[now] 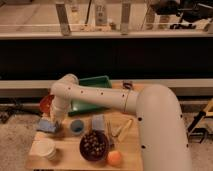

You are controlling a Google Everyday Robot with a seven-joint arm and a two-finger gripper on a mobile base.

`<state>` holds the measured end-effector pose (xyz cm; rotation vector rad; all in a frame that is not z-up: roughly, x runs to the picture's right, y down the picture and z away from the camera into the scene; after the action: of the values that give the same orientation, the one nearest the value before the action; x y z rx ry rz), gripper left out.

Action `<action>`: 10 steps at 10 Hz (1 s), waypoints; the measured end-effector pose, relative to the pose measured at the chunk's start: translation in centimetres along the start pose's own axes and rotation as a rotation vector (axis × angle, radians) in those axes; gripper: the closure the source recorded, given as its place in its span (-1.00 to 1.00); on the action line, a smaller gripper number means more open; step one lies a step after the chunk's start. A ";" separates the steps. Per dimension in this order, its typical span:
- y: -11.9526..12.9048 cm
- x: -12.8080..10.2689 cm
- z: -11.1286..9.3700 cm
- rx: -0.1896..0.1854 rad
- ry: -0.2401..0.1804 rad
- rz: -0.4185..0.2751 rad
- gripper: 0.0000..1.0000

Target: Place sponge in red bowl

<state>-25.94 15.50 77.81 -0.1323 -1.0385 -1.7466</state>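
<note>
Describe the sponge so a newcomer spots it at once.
On the wooden table, follow the white arm down to the gripper at the left edge. The sponge lies beneath it: a thick medium-blue block, bluer than the flat grey-blue square.

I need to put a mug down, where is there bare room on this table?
Bare wood lies along the front edge of the table, between the white cup and dark bowl. The left is crowded: the gripper over the sponge, the red bowl, the blue cup.

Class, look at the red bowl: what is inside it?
Only a sliver of the red bowl shows, and it looks bare. The arm covers the rest. The sponge lies on the table, with the hand down on it.
</note>
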 end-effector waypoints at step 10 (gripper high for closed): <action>2.0 4.7 -7.2 0.119 0.113 0.040 1.00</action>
<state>-23.71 6.96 76.99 0.0201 -1.0472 -1.6332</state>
